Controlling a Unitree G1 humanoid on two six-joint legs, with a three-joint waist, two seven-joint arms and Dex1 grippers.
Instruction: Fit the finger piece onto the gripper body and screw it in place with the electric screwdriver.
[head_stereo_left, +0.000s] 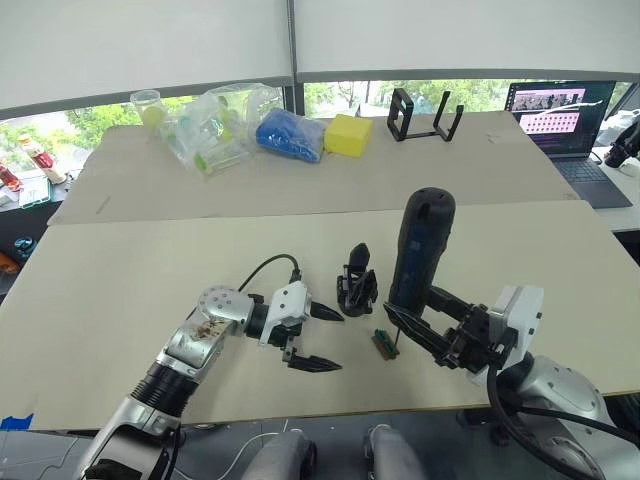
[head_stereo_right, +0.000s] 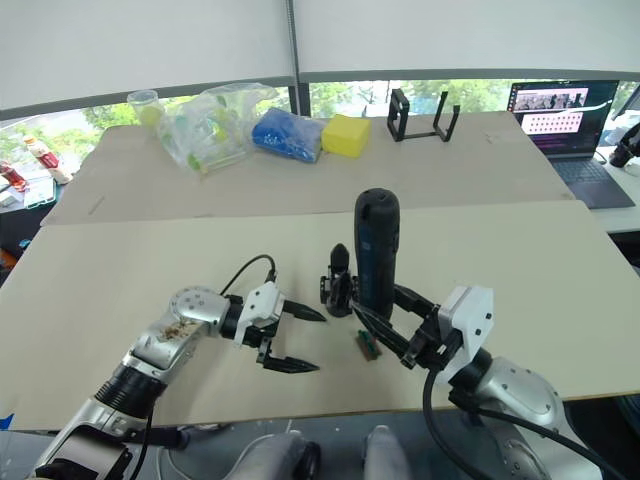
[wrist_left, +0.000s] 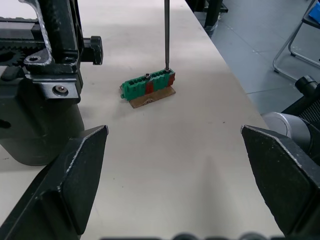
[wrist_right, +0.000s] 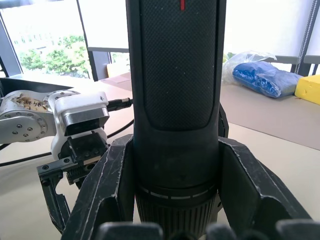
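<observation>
The right gripper (head_stereo_left: 440, 325) clamps the electric screwdriver (head_stereo_left: 417, 250) upright, its thin bit (wrist_left: 166, 35) resting on top of the small teal-green block (wrist_left: 149, 85), which sits on a bit of brown card near the front of the table (head_stereo_left: 120, 290). The left gripper (head_stereo_left: 318, 338) is empty, its two black fingers spread wide just off the tabletop, aimed toward the block. The gripper body (head_stereo_left: 357, 285) stands on the table just beyond the left fingertips, beside the screwdriver, one pointed finger sticking up. A separate loose finger piece cannot be made out. The bit seems to be picking up a screw from the block; that calls for a vertical tool and light downward pressure, so the block does not slide or tip.
</observation>
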